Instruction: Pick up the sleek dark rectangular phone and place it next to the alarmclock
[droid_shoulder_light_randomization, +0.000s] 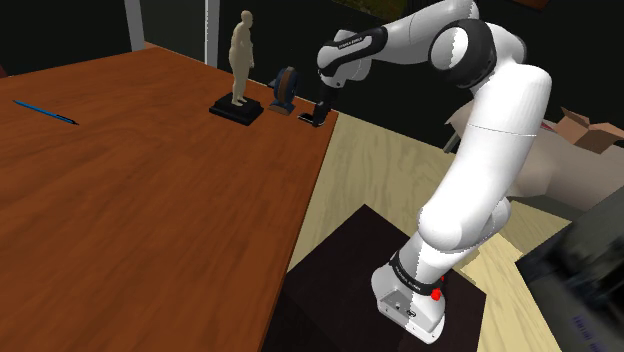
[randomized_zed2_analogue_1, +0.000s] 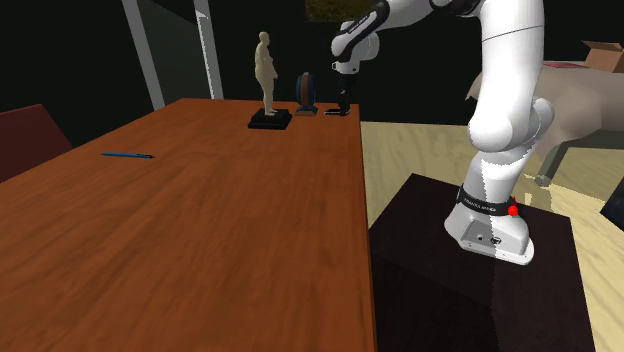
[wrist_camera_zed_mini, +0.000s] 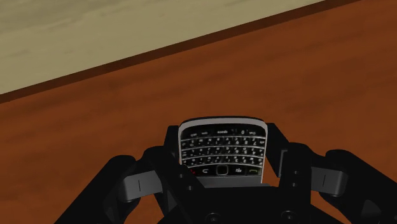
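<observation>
Wrist view: the phone (wrist_camera_zed_mini: 222, 156), dark with a keypad and a pale rim, stands between the two fingers of the gripper (wrist_camera_zed_mini: 224, 135). The fingers press on its sides and clasp it. The brown table (wrist_camera_zed_mini: 331, 76) lies just beyond the fingertips; whether the phone rests on it or hangs just above cannot be told.

Shoulder view: the gripper (droid_shoulder_light_randomization: 320, 108) is low at the table's edge. The alarm clock (droid_shoulder_light_randomization: 283, 88) is just beside it, the statue (droid_shoulder_light_randomization: 240, 60) stands beyond the clock, and the blue pen (droid_shoulder_light_randomization: 45, 110) is well apart.

Judgement: the grasp is made and the phone is near the clock, so setting down and letting go are left.

The exterior views give the clock's place by the gripper. The wrist view gives the finger contact, which is too small to judge elsewhere.
</observation>
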